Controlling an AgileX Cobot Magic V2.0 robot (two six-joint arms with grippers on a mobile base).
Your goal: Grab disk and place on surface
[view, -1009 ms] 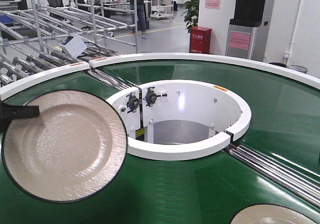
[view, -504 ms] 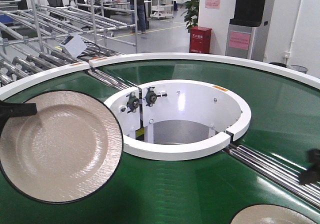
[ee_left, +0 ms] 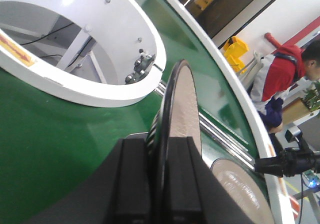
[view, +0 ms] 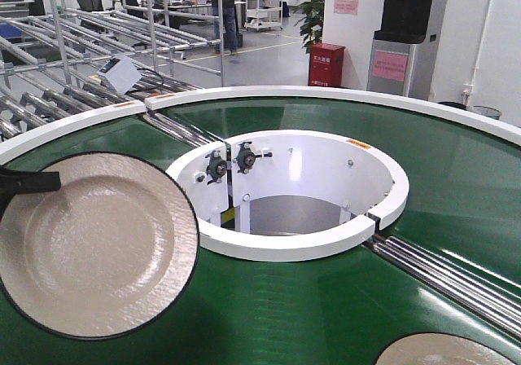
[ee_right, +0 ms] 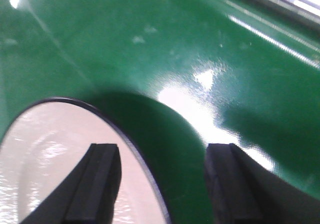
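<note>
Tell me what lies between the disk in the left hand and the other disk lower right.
Only bare green belt, in the front-facing view; nothing else sits between the held disk and the second disk.

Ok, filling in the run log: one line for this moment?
left gripper: shut on disk rim | right gripper: open over second disk rim

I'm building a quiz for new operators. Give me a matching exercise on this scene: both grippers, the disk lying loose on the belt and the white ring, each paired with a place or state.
Things
1 left gripper
2 right gripper
3 free disk
4 white ring

Place or state
A lying on the green belt
B open, gripping nothing
C clamped on the held disk
D around the middle opening

Pairs: 1-C, 2-B, 3-A, 4-D
</note>
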